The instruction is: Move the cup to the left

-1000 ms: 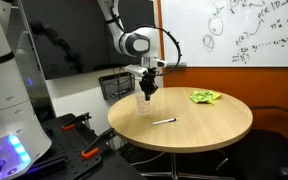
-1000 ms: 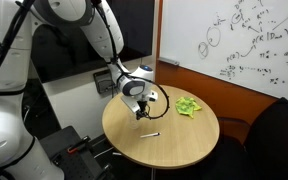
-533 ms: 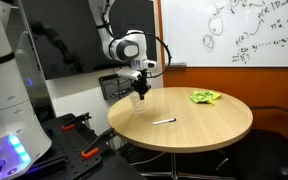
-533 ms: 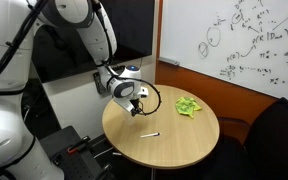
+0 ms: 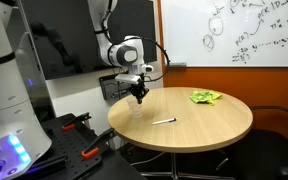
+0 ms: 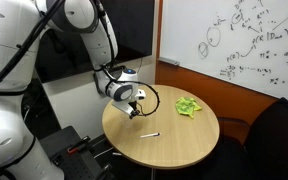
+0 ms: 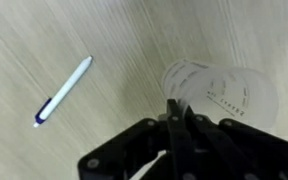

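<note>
The cup is clear plastic with faint printed markings, its wall pinched by the closed gripper near the round table's left edge

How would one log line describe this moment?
gripper: shut on clear plastic cup | place: near table edge | pen: beside it | green crumpled item: far side

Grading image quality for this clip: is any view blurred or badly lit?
Wrist view: soft throughout, the pen and cup have smeared edges, and the pincer is a dark blur. Exterior views: sharp enough and evenly lit, though the clear cup barely shows against the table.
</note>
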`<state>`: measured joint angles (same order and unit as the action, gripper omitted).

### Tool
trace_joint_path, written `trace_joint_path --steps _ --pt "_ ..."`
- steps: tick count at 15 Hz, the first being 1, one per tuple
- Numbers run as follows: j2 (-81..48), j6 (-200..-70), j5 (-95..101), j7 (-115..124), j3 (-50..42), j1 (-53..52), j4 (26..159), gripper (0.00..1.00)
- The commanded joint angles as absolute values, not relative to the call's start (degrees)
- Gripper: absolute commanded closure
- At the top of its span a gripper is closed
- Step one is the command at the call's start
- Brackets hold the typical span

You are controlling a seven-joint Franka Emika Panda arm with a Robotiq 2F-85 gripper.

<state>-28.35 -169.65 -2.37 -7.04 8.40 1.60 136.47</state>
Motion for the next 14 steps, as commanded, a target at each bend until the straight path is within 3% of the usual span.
trace_joint_path --steps 1,6,9,14 --pt "-28.7 -171.43 -1.11 -8.14 8.8 1.8 136.39 0.63" --pt "-20.9 -158.45 -4.2 -9.75 13.86 5.26 136.42 0.25" --pt "-13.09 -149.31 -0.96 -4.82 8.32 0.41 136.31 0.04" --pt "-6.53 -138.12 4.03 1.32 5.27 -2.16 133.88 0.0"
